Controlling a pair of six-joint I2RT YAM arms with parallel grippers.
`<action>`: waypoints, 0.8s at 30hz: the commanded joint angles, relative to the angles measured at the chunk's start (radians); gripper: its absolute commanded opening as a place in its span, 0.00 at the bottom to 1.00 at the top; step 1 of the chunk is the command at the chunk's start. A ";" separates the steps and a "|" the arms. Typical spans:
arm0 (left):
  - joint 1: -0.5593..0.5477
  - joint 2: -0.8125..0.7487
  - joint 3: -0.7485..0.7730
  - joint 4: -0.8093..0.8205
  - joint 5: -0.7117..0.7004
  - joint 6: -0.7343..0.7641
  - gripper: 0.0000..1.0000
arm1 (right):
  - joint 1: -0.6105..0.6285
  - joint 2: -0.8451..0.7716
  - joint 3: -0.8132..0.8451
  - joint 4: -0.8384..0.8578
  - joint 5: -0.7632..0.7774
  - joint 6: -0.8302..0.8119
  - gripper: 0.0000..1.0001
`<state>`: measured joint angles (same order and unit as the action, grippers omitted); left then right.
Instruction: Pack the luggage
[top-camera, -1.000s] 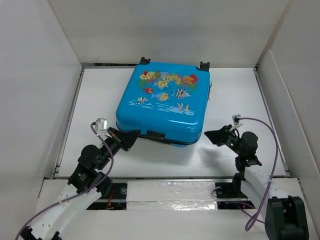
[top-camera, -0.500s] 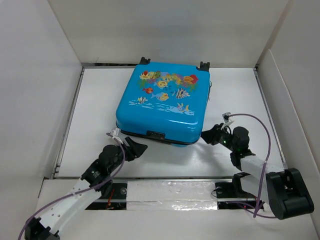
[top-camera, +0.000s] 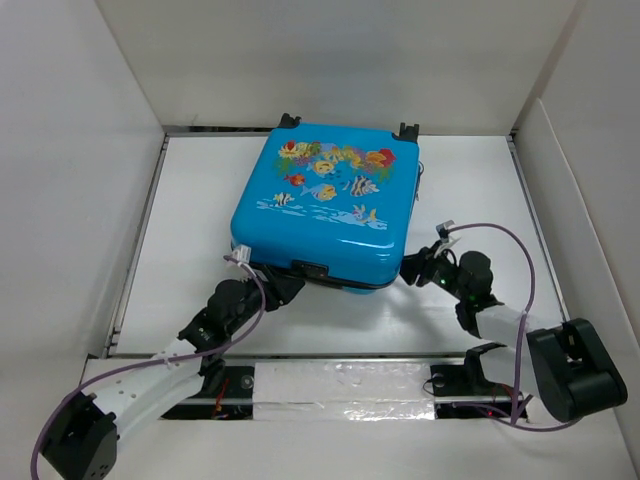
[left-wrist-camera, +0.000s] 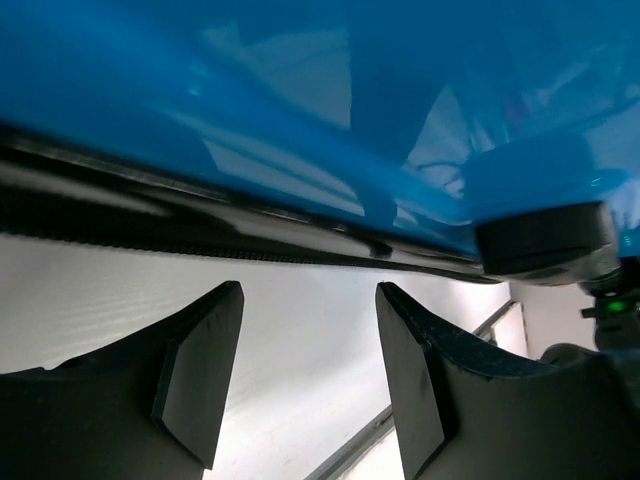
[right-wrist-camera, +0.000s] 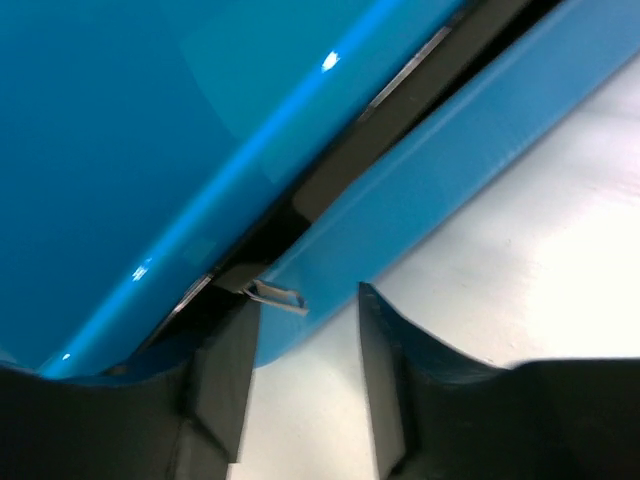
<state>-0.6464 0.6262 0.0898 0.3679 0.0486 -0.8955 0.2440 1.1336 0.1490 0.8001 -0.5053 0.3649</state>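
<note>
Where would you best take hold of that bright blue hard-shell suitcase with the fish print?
The bright blue hard-shell suitcase lies flat and closed, and its broad, smooth top offers no lip. So probably the dark zip seam along its near edge, approached low from the front, where a small metal zip pull sticks out.
</note>
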 joint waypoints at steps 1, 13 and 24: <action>-0.004 0.007 -0.013 0.115 0.005 0.010 0.52 | 0.024 0.037 0.043 0.177 -0.045 -0.046 0.45; -0.004 0.105 -0.024 0.239 0.013 0.004 0.49 | 0.075 0.046 0.027 0.261 0.059 -0.041 0.23; -0.099 0.223 -0.002 0.373 -0.039 -0.002 0.49 | 0.211 0.006 -0.032 0.223 0.227 0.020 0.00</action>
<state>-0.7250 0.8165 0.0711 0.6300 0.0319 -0.8970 0.4038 1.1824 0.1265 0.9096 -0.3565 0.3489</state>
